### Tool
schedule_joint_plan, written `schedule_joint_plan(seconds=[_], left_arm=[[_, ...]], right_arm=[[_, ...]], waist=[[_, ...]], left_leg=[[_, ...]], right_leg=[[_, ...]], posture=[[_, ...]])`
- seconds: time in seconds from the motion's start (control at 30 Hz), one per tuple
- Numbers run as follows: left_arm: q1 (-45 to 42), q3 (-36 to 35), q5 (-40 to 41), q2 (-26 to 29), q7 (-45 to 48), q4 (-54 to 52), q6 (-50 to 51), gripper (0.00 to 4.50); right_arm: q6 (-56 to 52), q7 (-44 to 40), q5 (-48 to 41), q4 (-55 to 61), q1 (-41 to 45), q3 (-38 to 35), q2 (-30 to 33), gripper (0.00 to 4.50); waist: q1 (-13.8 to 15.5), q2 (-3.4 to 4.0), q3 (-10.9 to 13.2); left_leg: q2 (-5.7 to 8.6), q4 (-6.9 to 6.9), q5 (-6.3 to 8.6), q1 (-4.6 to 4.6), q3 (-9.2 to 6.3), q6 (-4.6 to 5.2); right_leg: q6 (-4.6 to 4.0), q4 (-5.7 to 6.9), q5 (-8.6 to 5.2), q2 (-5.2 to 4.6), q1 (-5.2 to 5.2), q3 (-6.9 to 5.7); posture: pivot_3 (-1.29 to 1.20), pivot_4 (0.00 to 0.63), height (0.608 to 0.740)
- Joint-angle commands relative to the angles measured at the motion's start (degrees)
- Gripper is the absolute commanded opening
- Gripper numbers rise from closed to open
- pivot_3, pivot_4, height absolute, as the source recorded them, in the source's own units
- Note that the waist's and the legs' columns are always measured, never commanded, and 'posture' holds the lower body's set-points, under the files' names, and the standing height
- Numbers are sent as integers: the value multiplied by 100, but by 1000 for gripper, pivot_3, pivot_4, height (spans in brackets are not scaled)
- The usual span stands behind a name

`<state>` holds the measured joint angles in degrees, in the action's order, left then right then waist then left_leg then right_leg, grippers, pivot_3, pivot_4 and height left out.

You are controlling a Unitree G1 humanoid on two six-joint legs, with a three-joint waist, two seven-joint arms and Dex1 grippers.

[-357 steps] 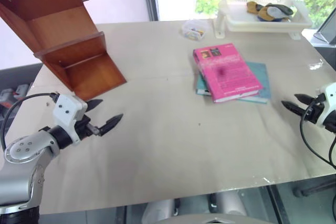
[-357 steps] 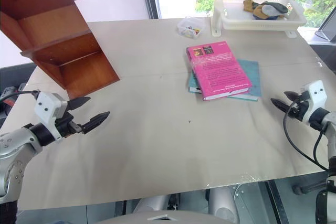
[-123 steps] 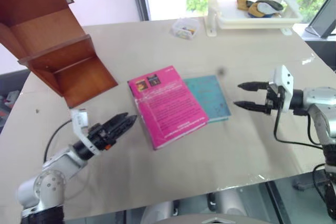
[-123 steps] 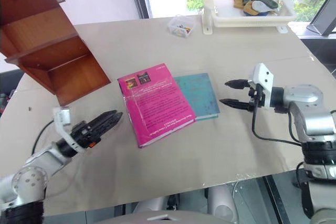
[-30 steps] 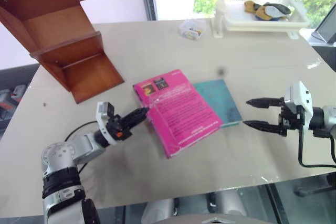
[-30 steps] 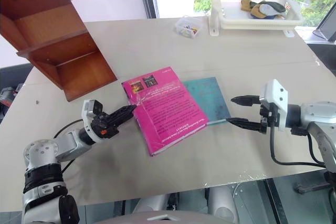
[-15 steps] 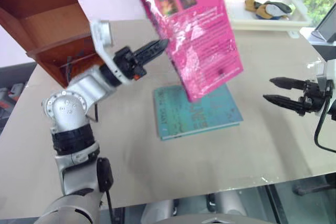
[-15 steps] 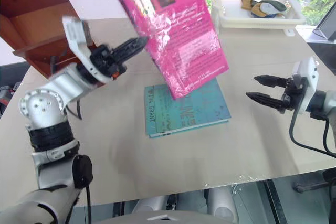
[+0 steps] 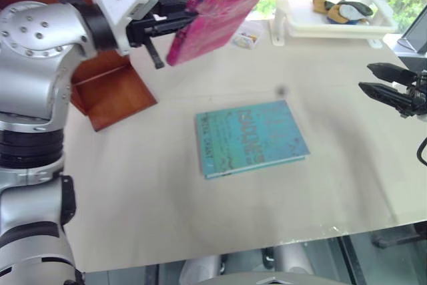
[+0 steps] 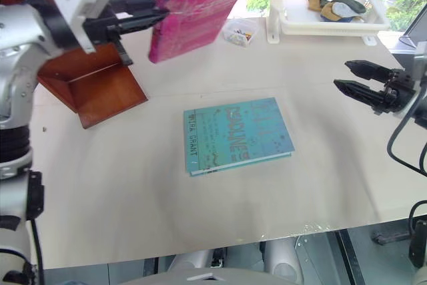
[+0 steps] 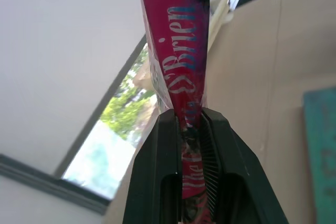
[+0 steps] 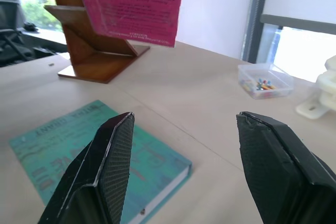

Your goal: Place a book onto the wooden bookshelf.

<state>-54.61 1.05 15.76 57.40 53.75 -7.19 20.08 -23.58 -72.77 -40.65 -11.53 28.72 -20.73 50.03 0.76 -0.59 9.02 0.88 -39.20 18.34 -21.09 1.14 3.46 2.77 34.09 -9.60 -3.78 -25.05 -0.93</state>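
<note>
The pink book (image 9: 220,1) hangs high above the table, tilted with its cover toward me. My left gripper (image 9: 181,21) is shut on its spine. In the left wrist view both fingers (image 11: 163,145) clamp the book (image 11: 178,35) at the spine. The wooden bookshelf (image 10: 100,78) stands at the table's left, just behind and below the left gripper, and the book is short of it. My right gripper (image 10: 341,75) hovers open and empty over the table's right side, with its fingers (image 12: 113,150) spread wide.
A teal book (image 9: 250,138) lies flat in the middle of the table. At the back right stands a white tray (image 10: 320,28) holding cloth items. A small clear box (image 10: 238,33) sits beside it. The table's front edge runs close below.
My left arm has lifted the pink book off the table to high beside the bookshelf and rolled it onto its edge. The right gripper rose and moved right, still open.
</note>
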Motion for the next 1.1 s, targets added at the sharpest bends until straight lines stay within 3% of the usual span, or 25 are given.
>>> schedule_joint_plan(seconds=[0.03, 0.2, 0.53, 0.83, 1.1], left_arm=[[-324, -209, -370, 405, 239, 116, -484, 117], [-456, -236, -520, 963, 878, 338, -691, 117], [-1109, -148, -1111, 1330, 1318, 1003, -1263, 117], [-744, -200, -1554, 2975, 2422, 1007, -733, 117], [-232, -403, -1576, 3588, 2554, 1030, -307, 117]], right_arm=[[133, -168, -21, -64, 189, -32, -21, 3146], [304, -332, 153, -516, 561, 145, -123, 3146], [547, -564, 335, -892, 814, 327, -331, 3146], [656, -660, 427, -1041, 918, 357, -452, 3146], [730, -679, 458, -1069, 940, 384, -588, 3146]], waist=[[4, 0, 1], [-13, 0, 8], [-8, 2, 14], [-155, 4, 22], [-145, 1, 26]], left_leg=[[0, 0, 0, -4, -1, 0], [0, -4, 2, -12, 1, 4], [-1, -16, 1, -45, 7, 3], [-1, -25, 1, -81, 2, 2], [-5, -33, 1, -76, 1, 3]], right_leg=[[1, -3, 0, 1, 0, -2], [2, -6, 0, 2, -4, -6], [4, -1, -1, 7, -17, -27], [13, 33, -8, 6, -52, -39], [16, 54, -10, 3, -51, -34]], posture=[[0, 150, 740], [0, 150, 740], [0, 150, 740], [0, 150, 740], [0, 150, 740]])
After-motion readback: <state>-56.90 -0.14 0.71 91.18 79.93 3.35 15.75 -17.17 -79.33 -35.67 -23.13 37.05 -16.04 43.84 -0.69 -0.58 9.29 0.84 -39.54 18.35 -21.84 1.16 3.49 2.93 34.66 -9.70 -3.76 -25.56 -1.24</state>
